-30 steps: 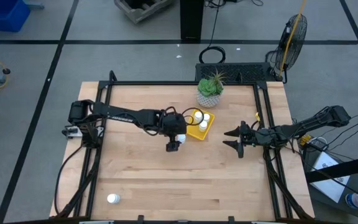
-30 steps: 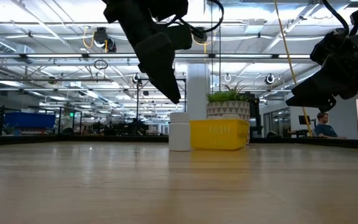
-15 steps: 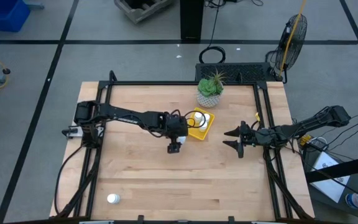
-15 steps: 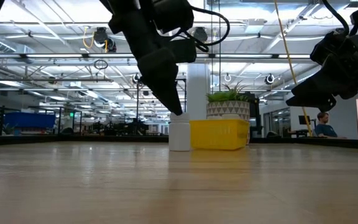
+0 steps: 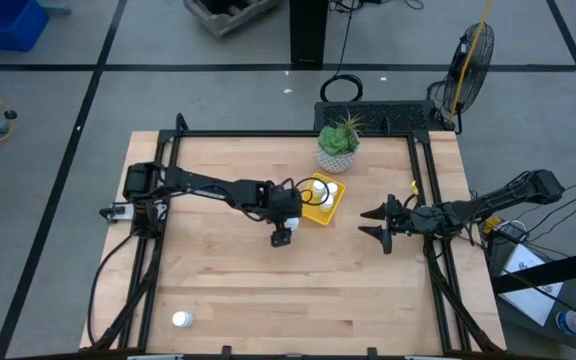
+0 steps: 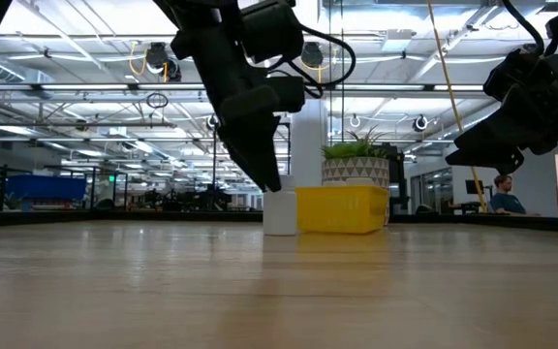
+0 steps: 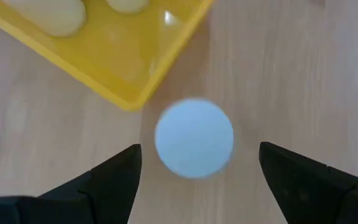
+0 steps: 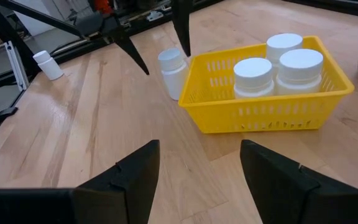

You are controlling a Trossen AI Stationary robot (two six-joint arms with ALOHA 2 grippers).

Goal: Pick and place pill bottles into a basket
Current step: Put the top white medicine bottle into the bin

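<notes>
Your left claw [image 7: 194, 171], fingers spread w/ nothing held, hangs straight over an upright pill bottle [image 7: 194, 137] beside the yellow basket [image 7: 122, 56], apparently lined up to grab; right claw [image 5: 376, 222] waits open.

Three pill bottles [image 8: 277, 65] stand in the basket [image 8: 260, 112]. A fourth bottle [image 8: 172, 73] stands just beside the basket. A fifth bottle [image 5: 181, 320] lies well apart from the basket, near the table [image 5: 248, 290] corner.

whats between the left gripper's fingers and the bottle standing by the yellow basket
Nothing: in the left wrist view the left gripper hangs open over the bottle beside the basket, only the basket and bare wood around it.
</notes>
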